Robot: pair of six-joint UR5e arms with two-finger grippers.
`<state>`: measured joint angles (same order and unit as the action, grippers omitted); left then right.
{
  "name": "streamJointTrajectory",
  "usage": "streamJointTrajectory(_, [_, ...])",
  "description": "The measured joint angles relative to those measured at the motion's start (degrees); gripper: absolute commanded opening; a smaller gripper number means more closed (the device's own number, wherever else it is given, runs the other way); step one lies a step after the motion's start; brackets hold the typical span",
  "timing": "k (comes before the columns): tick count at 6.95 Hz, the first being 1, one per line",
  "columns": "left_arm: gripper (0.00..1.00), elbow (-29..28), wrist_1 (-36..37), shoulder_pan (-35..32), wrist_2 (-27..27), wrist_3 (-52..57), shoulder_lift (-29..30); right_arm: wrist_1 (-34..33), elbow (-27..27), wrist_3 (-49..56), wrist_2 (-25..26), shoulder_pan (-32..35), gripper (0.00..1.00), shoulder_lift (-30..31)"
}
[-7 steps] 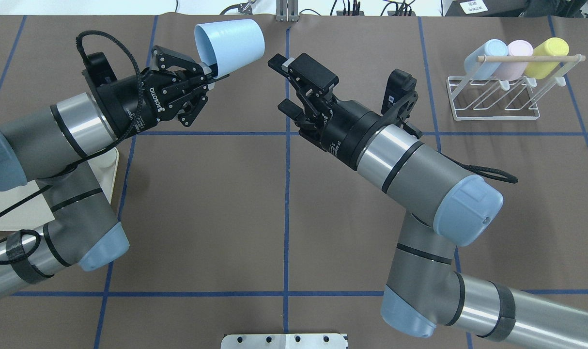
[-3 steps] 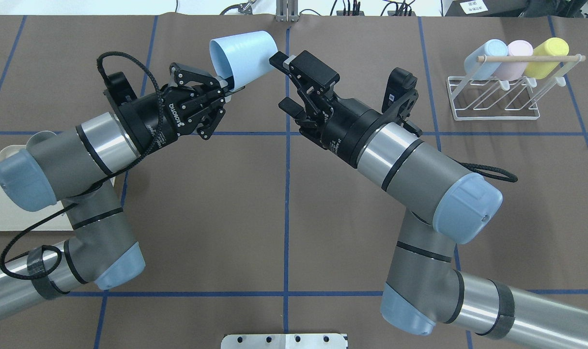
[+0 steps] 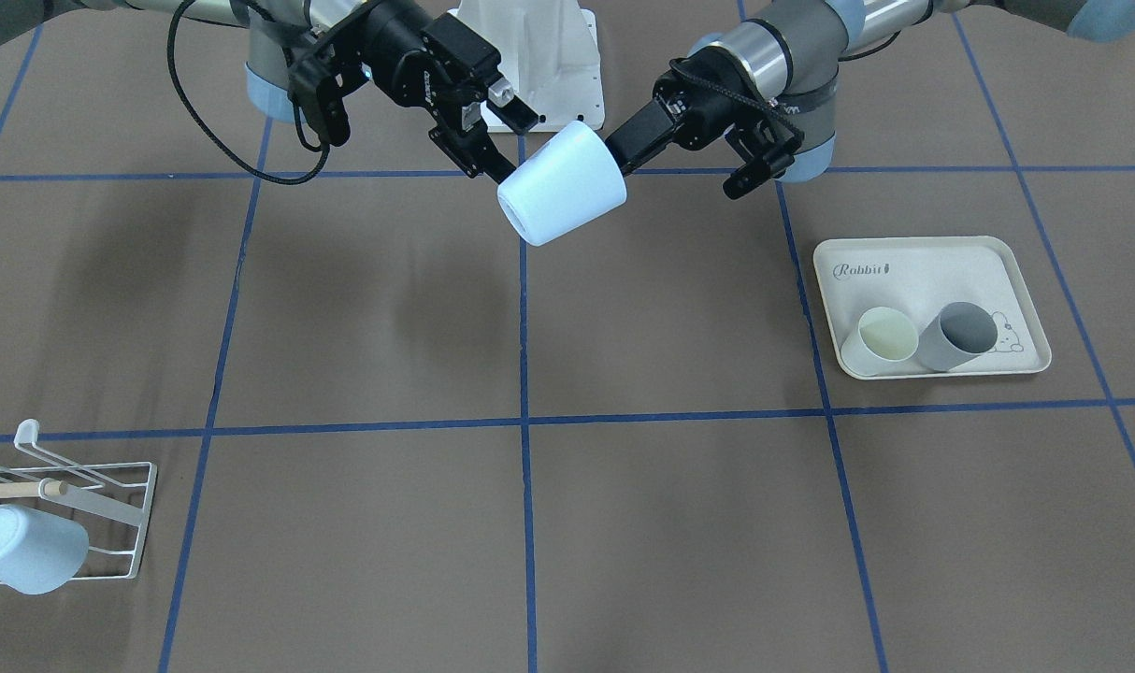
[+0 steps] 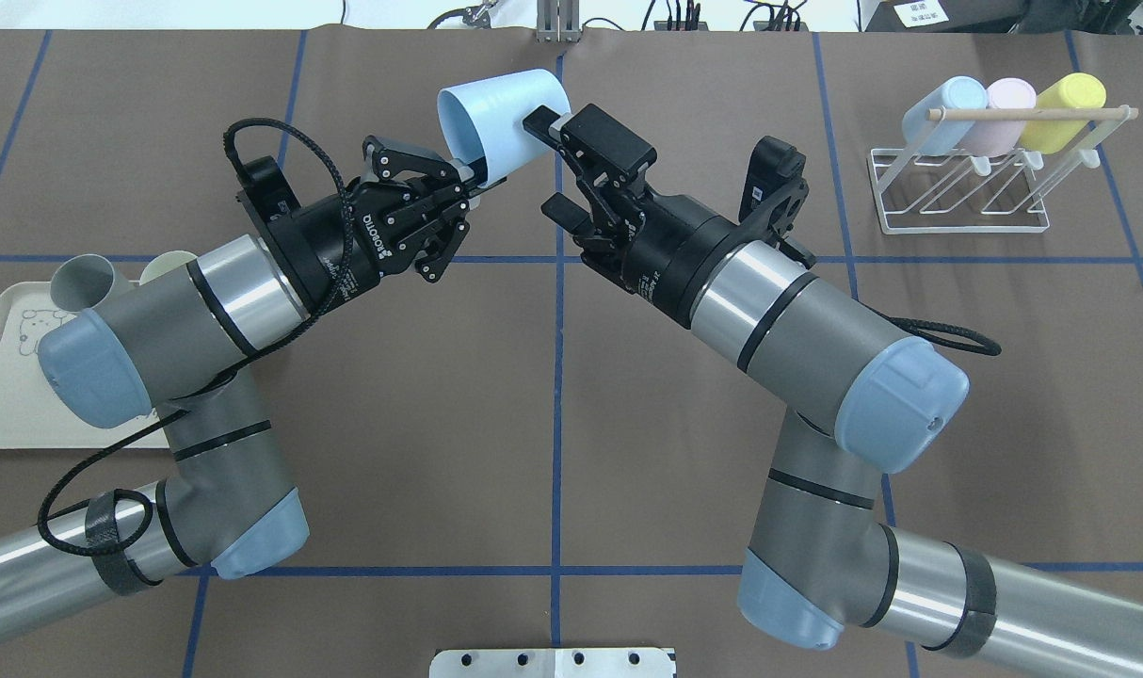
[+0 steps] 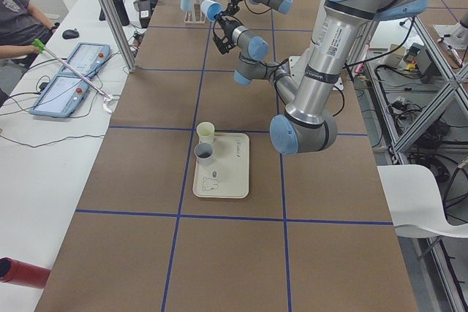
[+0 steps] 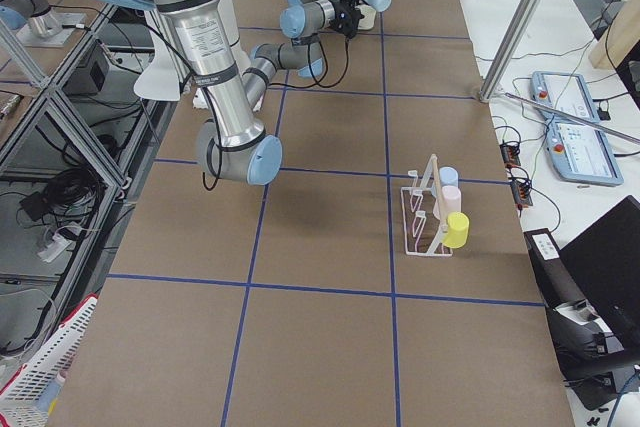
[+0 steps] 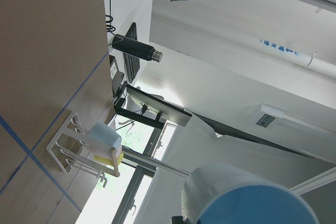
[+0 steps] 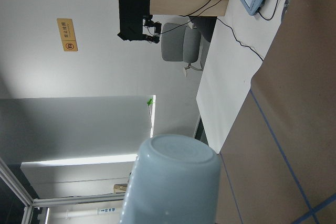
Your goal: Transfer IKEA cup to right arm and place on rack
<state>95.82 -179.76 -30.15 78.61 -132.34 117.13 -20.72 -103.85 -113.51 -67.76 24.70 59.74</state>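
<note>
My left gripper [image 4: 473, 176] is shut on the rim of the light blue IKEA cup [image 4: 501, 115], which it holds tilted above the table's far middle. The cup's mouth faces the left arm and its closed base points at my right gripper [image 4: 545, 160]. That gripper is open, and its upper finger overlaps the base edge; I cannot tell if they touch. In the front view the cup [image 3: 563, 187] hangs between the right gripper [image 3: 510, 140] and the left gripper [image 3: 624, 150]. The right wrist view shows the cup's base [image 8: 173, 182] close up. The white wire rack [image 4: 957, 202] stands at the far right.
Three cups, blue, pink and yellow, hang on the rack's prongs under its wooden dowel [image 4: 1033, 113]. A cream rabbit-print tray [image 3: 923, 271] on the robot's left carries a cream cup [image 3: 881, 341] and a grey cup [image 3: 960, 336]. A person sits beyond the table's far edge.
The left arm has swung to the right with the cup, bringing its base up to the open right gripper. The right arm has barely moved.
</note>
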Motion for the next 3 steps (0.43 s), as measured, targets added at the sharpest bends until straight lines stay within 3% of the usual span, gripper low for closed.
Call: streamJointTrajectory(3, [0.0,-0.1,-0.9,0.5,-0.2,0.1,-0.4,0.1,0.0,-0.1,0.0,0.0,1.0,0.0])
